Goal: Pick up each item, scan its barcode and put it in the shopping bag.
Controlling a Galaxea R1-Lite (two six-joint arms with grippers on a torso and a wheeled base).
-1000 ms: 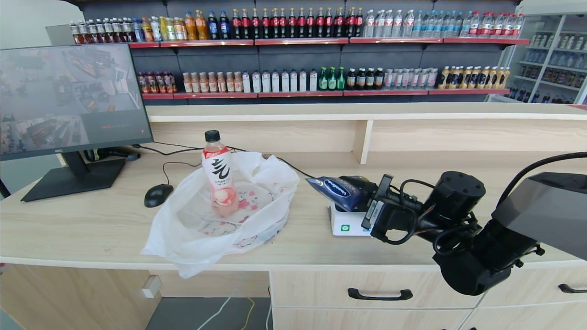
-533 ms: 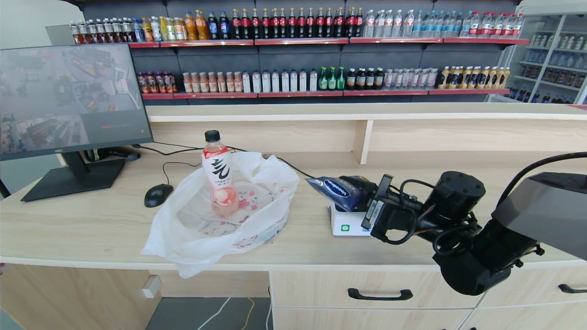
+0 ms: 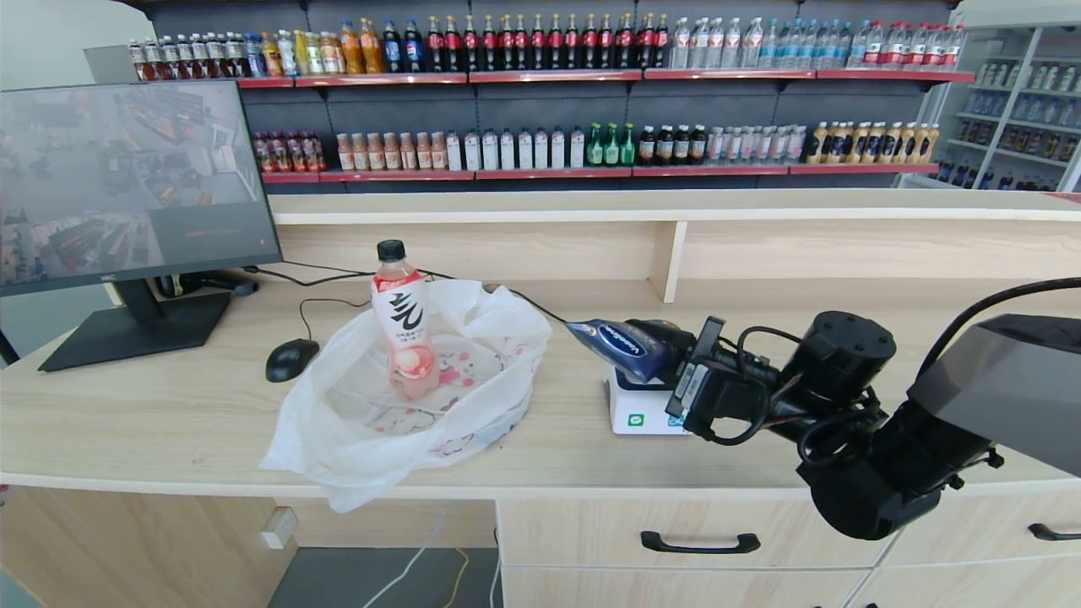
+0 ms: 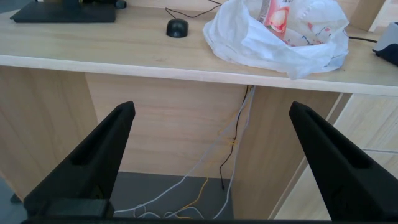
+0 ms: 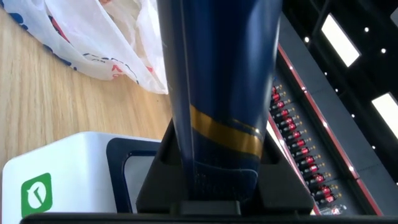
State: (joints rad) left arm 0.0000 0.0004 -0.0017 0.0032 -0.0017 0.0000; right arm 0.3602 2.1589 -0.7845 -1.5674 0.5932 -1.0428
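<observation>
Right claw (image 3: 669,361) is clamped tight on the blue packet (image 3: 615,344), holding it just above the white scanner (image 3: 640,415), with the packet's free end poking out past the scanner toward the shopping bag (image 3: 355,426). From the wrist, the blue packet (image 5: 217,74) runs lengthwise over the scanner's (image 5: 56,180) dark window (touching or not, I can't tell). The white bag lies open on the counter (image 3: 169,422) to the left of the scanner. A pink bottle (image 3: 404,331) stands upright inside it. A black mouse (image 3: 291,359) sits farther left again, beyond the bag. Left claw (image 4: 211,107) is spread wide with nothing in it, down below the counter's edge, well left of the scanner.
</observation>
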